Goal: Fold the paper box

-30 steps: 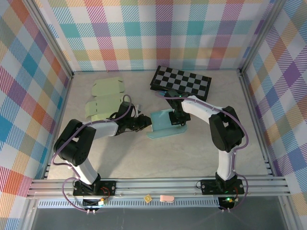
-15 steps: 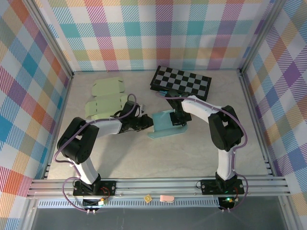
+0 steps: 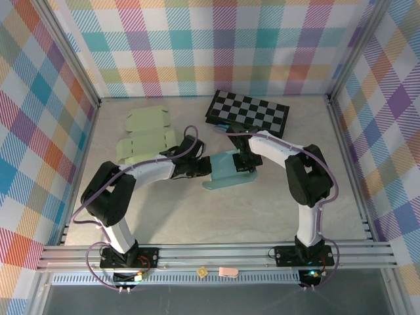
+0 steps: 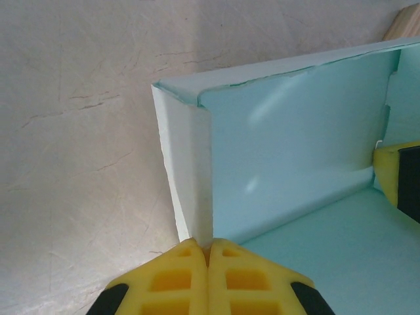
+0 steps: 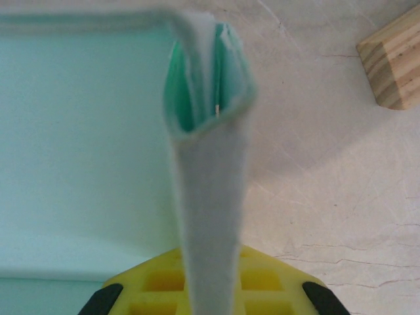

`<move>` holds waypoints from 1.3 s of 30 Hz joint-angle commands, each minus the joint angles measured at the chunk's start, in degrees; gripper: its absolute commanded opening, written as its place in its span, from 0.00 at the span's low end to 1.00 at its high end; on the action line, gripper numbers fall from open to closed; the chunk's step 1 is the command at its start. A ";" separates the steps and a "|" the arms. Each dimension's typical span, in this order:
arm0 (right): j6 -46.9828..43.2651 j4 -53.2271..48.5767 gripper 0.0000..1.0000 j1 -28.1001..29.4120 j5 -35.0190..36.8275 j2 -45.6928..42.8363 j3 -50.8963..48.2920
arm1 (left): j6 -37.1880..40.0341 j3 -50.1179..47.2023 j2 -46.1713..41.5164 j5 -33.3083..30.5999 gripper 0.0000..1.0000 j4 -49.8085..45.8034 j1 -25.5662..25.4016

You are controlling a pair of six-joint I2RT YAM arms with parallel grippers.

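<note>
Marble-look table (image 3: 197,216), matte, pale, faint veining, plaid walls round it. At the back lies a folded black-and-white checkerboard (image 3: 249,113), rigid and flat. Back left is one pale green box blank (image 3: 146,121), flat die-cut card with tabs, untouched. The paper box (image 3: 226,172) sits mid-table between the arms, just in front of the checkerboard: light teal thin card, smooth with a slight sheen inside, base flat on the table, walls partly up, cut edges a bit fuzzy. The left gripper (image 3: 205,168) is at the box's left end; on its wrist view the yellow ribbed pads are pressed together right at the foot of the doubled-over end wall (image 4: 190,190), so it reads as pinched on that wall. The right gripper (image 3: 244,162) is at the far right side, jaws clamped on a folded wall whose layers bulge open at the top (image 5: 209,98). Step looks like locking the side walls. To do it well: keep both pinches low near the crease, press the layers flat so the inner flap seats, no twisting, card is thin and will crumple or tear at corners; hold the base down. A small bare wooden block (image 5: 394,62) lies just beyond the box, with visible grain and square edges.
</note>
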 commanded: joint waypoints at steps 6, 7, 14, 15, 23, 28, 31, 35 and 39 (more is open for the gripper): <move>0.11 2.26 0.00 0.62 -0.14 -2.07 -1.40 | 0.63 0.19 -3.47 -0.49 0.31 -6.83 -1.47; 0.20 2.28 0.00 0.65 -0.16 -2.05 -1.64 | 0.53 -0.39 -4.60 -0.19 0.37 -6.83 -1.41; 0.54 2.67 0.00 0.56 -0.50 -2.06 -2.50 | -4.90 -8.51 -10.74 7.38 0.48 6.83 2.91; 0.55 2.73 0.00 0.52 -0.51 -1.97 -2.54 | -6.03 -9.81 -10.87 9.62 0.48 9.54 3.77; 0.38 2.32 0.00 0.43 -1.11 -1.36 -1.97 | -8.40 -13.06 -7.08 16.98 0.36 17.99 5.51; 0.41 2.19 0.00 0.44 -1.30 -1.29 -1.93 | -8.40 -12.53 -3.97 17.57 0.32 19.27 5.65; 0.53 1.99 0.00 0.43 -1.39 -1.18 -1.83 | -7.68 -12.60 -3.54 16.35 0.30 17.94 5.69; 0.64 2.01 0.00 0.43 -1.38 -1.02 -1.49 | -7.56 -13.88 -3.92 15.46 0.28 17.56 5.65; 0.80 2.03 0.00 0.38 -1.56 -0.74 -1.08 | -8.07 -14.82 -2.76 16.16 0.25 19.16 5.42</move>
